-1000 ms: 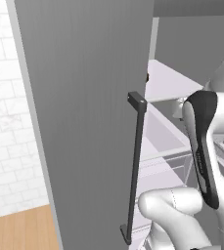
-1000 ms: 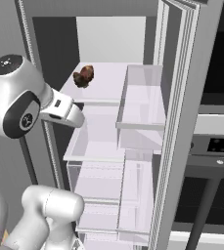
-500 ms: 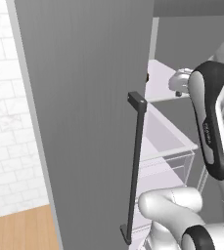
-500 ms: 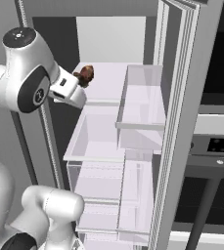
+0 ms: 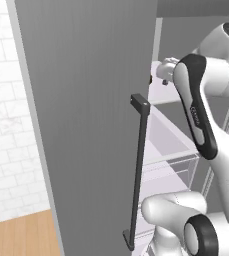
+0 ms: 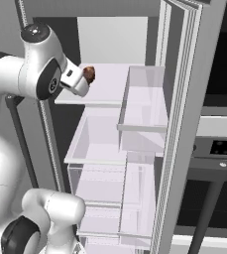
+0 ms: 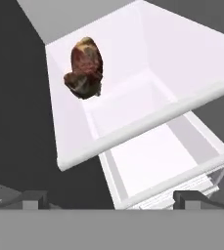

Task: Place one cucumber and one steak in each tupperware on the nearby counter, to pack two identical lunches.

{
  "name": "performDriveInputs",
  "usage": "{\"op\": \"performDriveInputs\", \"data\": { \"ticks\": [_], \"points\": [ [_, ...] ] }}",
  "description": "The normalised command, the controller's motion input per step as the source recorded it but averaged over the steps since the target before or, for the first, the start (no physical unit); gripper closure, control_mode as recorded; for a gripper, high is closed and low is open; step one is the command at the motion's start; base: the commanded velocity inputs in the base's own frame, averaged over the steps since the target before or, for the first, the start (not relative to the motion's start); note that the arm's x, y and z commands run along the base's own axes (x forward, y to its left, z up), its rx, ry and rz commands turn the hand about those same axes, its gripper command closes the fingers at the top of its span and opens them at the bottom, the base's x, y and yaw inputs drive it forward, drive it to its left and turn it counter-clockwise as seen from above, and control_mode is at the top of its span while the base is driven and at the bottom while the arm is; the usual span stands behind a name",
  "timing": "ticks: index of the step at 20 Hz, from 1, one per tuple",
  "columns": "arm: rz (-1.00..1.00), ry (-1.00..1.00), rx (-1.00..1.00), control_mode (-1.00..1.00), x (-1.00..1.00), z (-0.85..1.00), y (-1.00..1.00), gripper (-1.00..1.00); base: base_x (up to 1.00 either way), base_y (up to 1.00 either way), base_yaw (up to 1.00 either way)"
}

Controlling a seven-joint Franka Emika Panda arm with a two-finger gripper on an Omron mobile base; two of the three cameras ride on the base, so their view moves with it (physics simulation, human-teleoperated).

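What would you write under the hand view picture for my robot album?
Open jaws look down at a brown steak lying on a pale fridge shelf, not yet touched.

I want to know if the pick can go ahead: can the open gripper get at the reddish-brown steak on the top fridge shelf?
Probably yes. The reddish-brown steak lies against a darker one on the pale top shelf, the fridge stands open, and the open gripper faces it with nothing between.
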Motion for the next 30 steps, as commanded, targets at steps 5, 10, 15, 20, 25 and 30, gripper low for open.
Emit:
{"op": "performDriveInputs", "data": {
  "ticks": [5, 10, 15, 20, 25, 30],
  "points": [
    [0.0, -0.08, 0.13, -1.0, 0.84, -0.07, 0.0, -1.0, 0.0, 0.0, 0.0],
    [0.02, 0.0, 0.07, -1.0, 0.91, 0.0, 0.06, -1.0, 0.0, 0.0, 0.0],
    [0.12, 0.0, 0.01, -1.0, 0.98, -0.02, 0.02, -1.0, 0.0, 0.0, 0.0],
    [0.13, 0.01, 0.0, -1.0, 0.89, -0.21, 0.0, -1.0, 0.0, 0.0, 0.0],
    [0.1, 0.03, 0.0, -1.0, 0.71, -0.22, 0.02, -1.0, 0.0, 0.0, 0.0],
    [0.06, 0.0, 0.0, -1.0, 0.18, -0.39, 0.12, 1.0, 0.0, 0.0, 0.0]
  ]
}}
